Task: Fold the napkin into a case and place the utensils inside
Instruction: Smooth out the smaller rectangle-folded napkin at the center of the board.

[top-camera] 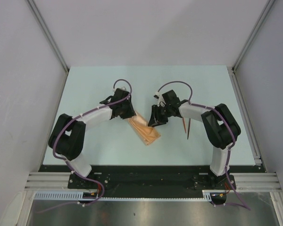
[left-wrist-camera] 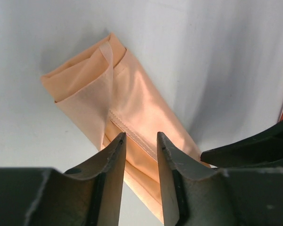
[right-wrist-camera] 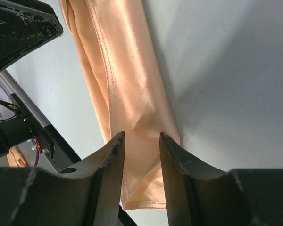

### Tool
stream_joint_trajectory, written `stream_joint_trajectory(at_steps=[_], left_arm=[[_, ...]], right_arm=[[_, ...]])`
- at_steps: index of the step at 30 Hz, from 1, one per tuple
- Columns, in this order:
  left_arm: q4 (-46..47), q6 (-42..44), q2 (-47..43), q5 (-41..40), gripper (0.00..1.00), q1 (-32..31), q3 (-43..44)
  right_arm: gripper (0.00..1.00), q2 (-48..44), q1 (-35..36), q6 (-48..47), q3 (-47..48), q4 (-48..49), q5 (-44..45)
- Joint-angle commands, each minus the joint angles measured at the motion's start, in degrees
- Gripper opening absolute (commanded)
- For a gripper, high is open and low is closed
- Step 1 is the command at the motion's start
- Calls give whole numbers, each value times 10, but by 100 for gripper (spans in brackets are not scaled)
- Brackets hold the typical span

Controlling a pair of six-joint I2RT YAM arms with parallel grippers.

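The peach-orange napkin (top-camera: 144, 130) lies on the table folded into a narrow long strip, the case, running diagonally between the two arms. My left gripper (top-camera: 127, 113) hangs over its far end, jaws apart, with the cloth (left-wrist-camera: 132, 94) showing beneath the gap of the left gripper (left-wrist-camera: 141, 137). My right gripper (top-camera: 156, 120) is over the near end, also open; the folded cloth (right-wrist-camera: 125, 70) passes under the right gripper (right-wrist-camera: 141, 136) and nothing is pinched. Two thin reddish-brown utensils (top-camera: 187, 128) lie on the table just right of the right gripper, outside the case.
The pale table (top-camera: 146, 84) is walled by grey panels left, right and behind. A black rail (top-camera: 151, 176) with the arm bases runs along the near edge. The left gripper's dark body (right-wrist-camera: 19, 28) fills the top left of the right wrist view.
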Motion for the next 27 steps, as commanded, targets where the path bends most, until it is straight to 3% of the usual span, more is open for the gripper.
stream_joint_trajectory(at_steps=[1,11,20,27], left_arm=[[10,12,-18,20,34,-5,-11],[5,19,-10,20,32,-4,5],[0,21,49,58,28,-3,32],[30,16,-14,50,36,4,2]], right_arm=[[39,-26,11,7,-9,22,-3],[30,-11,51,24,-27,43,5],[26,-1,51,21,-71,64,13],[26,-17,58,6,-67,51,25]])
